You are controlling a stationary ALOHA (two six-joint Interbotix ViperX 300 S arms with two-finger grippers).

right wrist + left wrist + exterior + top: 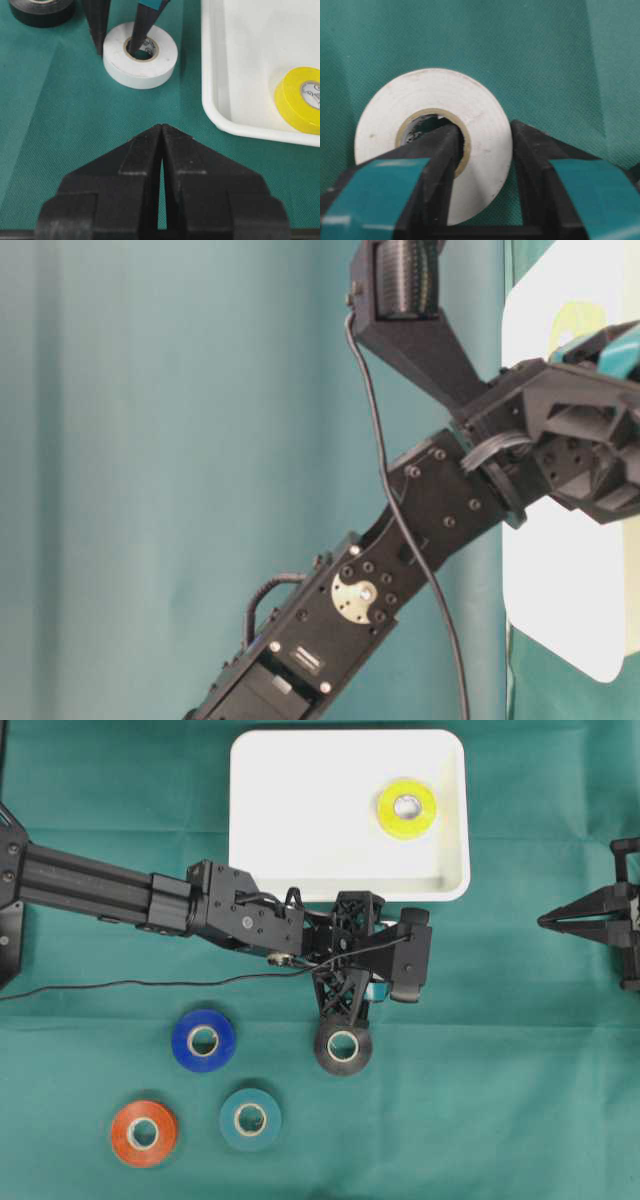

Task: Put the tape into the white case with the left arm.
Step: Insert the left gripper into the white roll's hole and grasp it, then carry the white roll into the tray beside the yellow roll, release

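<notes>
Left hand [480, 165] pinching white tape roll [434, 142].
One finger sits in the core, one outside, clamping the wall for lifting toward the shallow white plastic case [300, 810].

One tape roll [406, 808] lies in the case [300, 810]; four rolls [203, 1040] lie on the cloth [500, 1070] before it.

No text, brand, number or sign can be read in any view. The white tape roll [140, 54] has faint dark printing on the inner wall of its core, too small and blurred to make out. The yellow tape roll [300, 106] in the white case [220, 117] shows a similar grey mark on its core, equally illegible.
</notes>
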